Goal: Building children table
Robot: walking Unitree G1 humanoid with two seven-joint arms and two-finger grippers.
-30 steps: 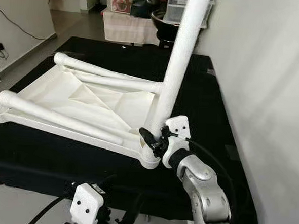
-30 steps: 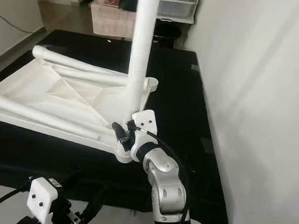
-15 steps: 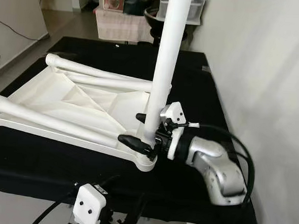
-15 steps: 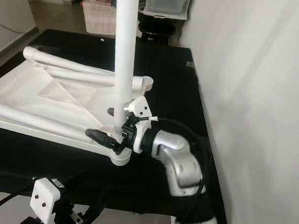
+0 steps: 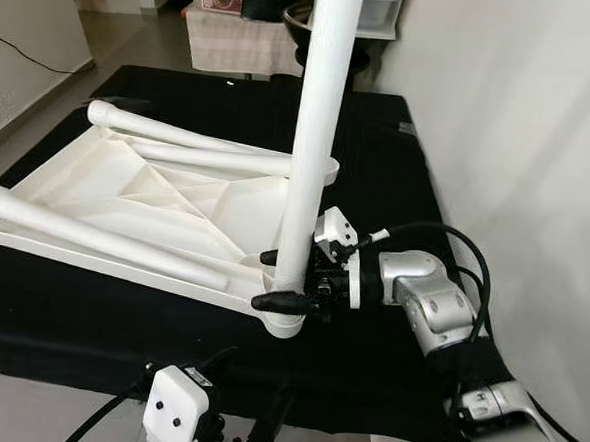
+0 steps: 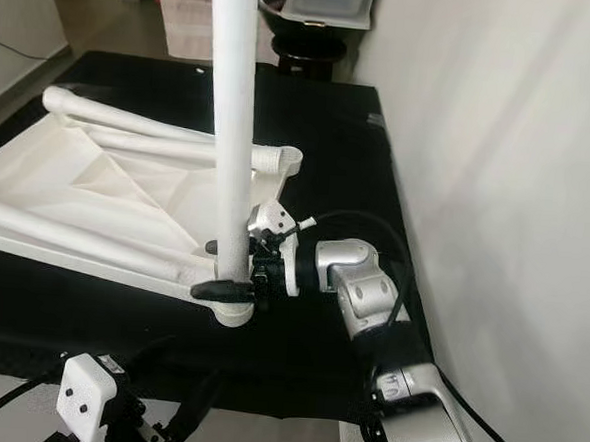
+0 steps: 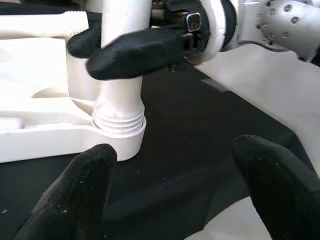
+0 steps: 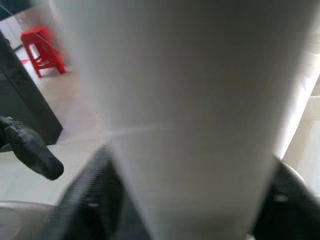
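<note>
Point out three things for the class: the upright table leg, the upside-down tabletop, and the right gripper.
upright table leg (image 5: 312, 132), left eye view, middle of its shaft.
upside-down tabletop (image 5: 97, 184), left eye view, bare ribbed underside.
right gripper (image 5: 274, 278), left eye view, between its fingertips, at the leg's base.

**White table top lying upside down, one leg upright in its corner**

The white plastic table top (image 5: 146, 197) lies upside down on the black surface. One long white leg (image 5: 315, 132) stands nearly upright in the near right corner socket (image 7: 117, 140), its threaded end showing above the socket. Two more white legs (image 5: 104, 234) lie across the top, left of it.
</note>
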